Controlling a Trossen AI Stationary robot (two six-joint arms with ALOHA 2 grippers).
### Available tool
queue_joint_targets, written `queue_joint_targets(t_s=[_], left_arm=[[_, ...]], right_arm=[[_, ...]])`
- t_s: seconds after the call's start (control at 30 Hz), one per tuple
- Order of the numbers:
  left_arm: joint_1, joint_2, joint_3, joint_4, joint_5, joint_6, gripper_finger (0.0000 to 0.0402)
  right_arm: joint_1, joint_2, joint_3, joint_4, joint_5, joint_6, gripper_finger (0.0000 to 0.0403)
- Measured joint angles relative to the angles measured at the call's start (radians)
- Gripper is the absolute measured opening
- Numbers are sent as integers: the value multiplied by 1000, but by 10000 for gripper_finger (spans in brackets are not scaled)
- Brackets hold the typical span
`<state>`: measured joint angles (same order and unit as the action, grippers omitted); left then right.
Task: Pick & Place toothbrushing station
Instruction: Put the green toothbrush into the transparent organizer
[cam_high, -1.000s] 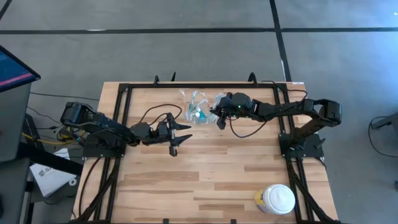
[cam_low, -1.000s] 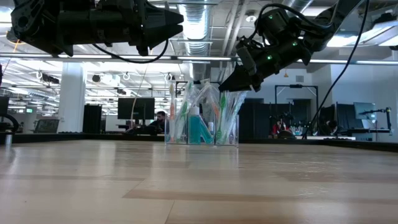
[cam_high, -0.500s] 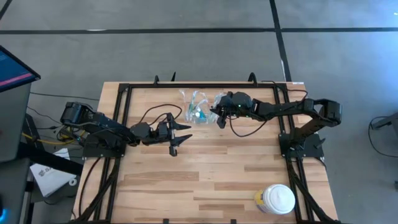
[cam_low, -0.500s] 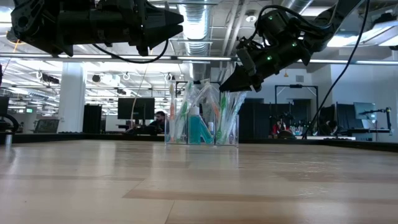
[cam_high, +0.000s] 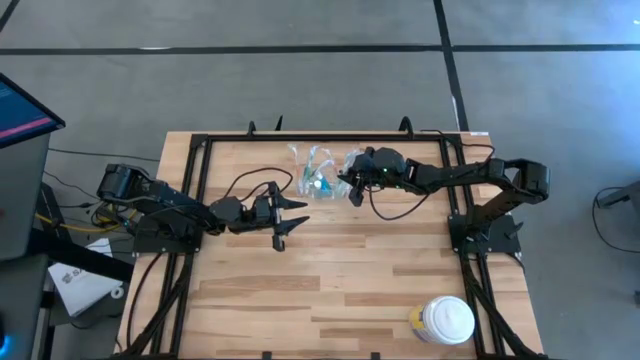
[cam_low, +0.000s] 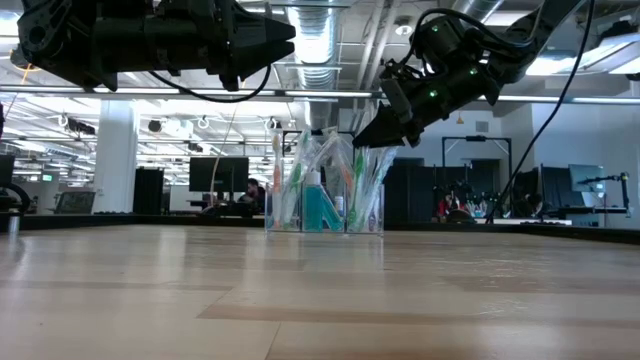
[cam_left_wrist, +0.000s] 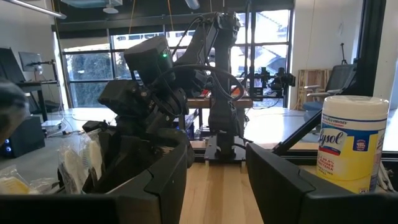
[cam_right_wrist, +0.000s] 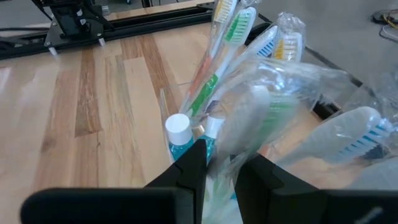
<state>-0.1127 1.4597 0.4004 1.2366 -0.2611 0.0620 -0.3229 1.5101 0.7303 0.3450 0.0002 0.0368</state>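
At the far middle of the table (cam_high: 330, 270) we find the toothbrushing station (cam_high: 318, 170): a clear plastic holder (cam_low: 325, 195) standing upright on the wood, with toothbrushes (cam_right_wrist: 230, 46) in green, blue and whitish tones and a teal tube (cam_low: 318, 205) with a white cap inside it.

We locate the right gripper (cam_high: 352, 188) at the holder's right edge, above the tabletop. Its fingers (cam_right_wrist: 189, 168) stand slightly apart, with the station's crinkled clear wrap directly between and ahead of them; we cannot confirm a firm hold on it.

We locate the left gripper (cam_high: 290, 221) nearer the table's centre, close to the station but apart from it, raised off the wood. Its fingers (cam_left_wrist: 155, 180) are partly open and hold nothing.

A white lidded jar (cam_high: 443, 320) with a yellow label stands at the near right edge, well apart from both.
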Motion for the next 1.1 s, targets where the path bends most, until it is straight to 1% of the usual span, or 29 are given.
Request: queue_joint_targets(t_s=[0.2, 0.3, 0.4, 0.63, 0.77, 0.93, 1.1], left_arm=[[0, 0, 0, -1, 0, 0, 158], [0, 0, 0, -2, 0, 0, 158], [0, 0, 0, -2, 0, 0, 158], [0, 0, 0, -3, 0, 0, 158], [0, 0, 0, -3, 0, 0, 158], [0, 0, 0, -3, 0, 0, 158], [0, 0, 0, -3, 0, 0, 158]], right_arm=[[0, 0, 0, 0, -4, -32, 63], [0, 0, 0, 0, -4, -40, 70], [0, 0, 0, 0, -5, -47, 91], [0, 0, 0, 0, -4, -47, 159], [-1, 0, 0, 0, -4, -45, 189], [1, 0, 0, 0, -4, -37, 207], [1, 0, 0, 1, -4, -37, 207]])
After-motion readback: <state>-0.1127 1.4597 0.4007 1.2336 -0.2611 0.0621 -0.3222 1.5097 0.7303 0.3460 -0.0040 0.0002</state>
